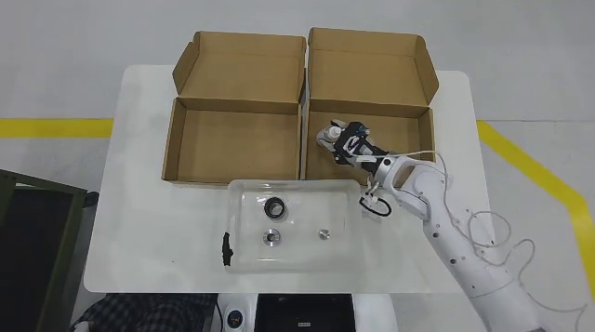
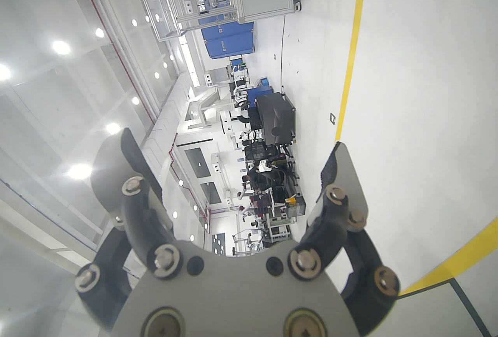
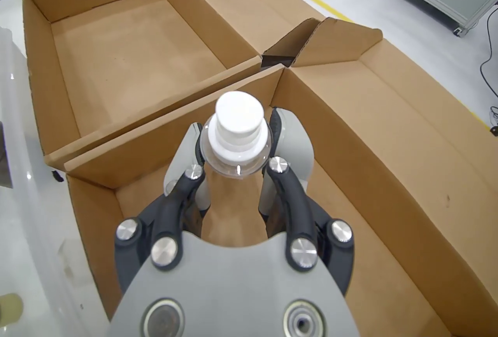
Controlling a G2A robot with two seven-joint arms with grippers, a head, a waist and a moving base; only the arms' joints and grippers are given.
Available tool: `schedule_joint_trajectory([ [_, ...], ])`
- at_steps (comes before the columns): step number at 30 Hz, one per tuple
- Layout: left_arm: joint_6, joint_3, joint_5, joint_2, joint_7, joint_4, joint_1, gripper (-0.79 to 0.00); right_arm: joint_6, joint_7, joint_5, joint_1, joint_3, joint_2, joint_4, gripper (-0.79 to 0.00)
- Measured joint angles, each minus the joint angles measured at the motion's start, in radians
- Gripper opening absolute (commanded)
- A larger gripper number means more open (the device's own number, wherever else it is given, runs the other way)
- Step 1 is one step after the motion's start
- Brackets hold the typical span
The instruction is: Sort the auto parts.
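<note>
Back of white table: brown cardboard left box beside right box | clear plastic tray just before both | black ring in tray | my right gripper, clasping clear plastic bottle with white stepped cap, over right box.

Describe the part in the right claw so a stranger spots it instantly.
On the white table, find the right cardboard box of the open pair. Over it the right claw grips a clear bottle with a white stepped cap; parts in the tray look dark or metallic.
</note>
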Motion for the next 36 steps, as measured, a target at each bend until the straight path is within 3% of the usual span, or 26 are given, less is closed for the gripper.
schedule_joint_trajectory([
  [1,0.000,0.000,0.000,0.000,0.000,0.000,0.000,0.000,-0.001,0.005,-0.005,0.003,-0.003,-0.001,0.002,-0.742],
  [3,0.000,0.000,0.000,0.000,0.000,0.000,0.000,0.000,0.001,0.017,-0.014,0.009,-0.008,-0.002,0.007,-0.563],
  [4,0.000,0.000,0.000,0.000,0.000,0.000,0.000,0.000,0.001,0.020,-0.016,0.012,-0.011,-0.003,0.010,-0.511],
  [9,0.000,0.000,0.000,0.000,0.000,0.000,0.000,0.000,0.002,0.036,-0.018,0.030,-0.025,-0.009,0.034,-0.360],
  [10,0.000,0.000,0.000,0.000,0.000,0.000,0.000,0.000,0.002,0.037,-0.017,0.032,-0.027,-0.010,0.037,-0.234],
  [11,0.000,0.000,0.000,0.000,0.000,0.000,0.000,0.000,0.002,0.038,-0.016,0.035,-0.029,-0.012,0.039,-0.160],
  [14,0.000,0.000,0.000,0.000,0.000,0.000,0.000,0.000,-0.001,0.040,-0.013,0.037,-0.028,-0.013,0.038,-0.022],
  [22,0.000,0.000,0.000,0.000,0.000,0.000,0.000,0.000,-0.022,0.042,-0.004,-0.002,0.026,-0.001,-0.044,0.000],
  [36,0.000,0.000,0.000,0.000,0.000,0.000,0.000,0.000,-0.132,0.119,0.005,-0.191,0.155,0.040,-0.322,0.000],
])
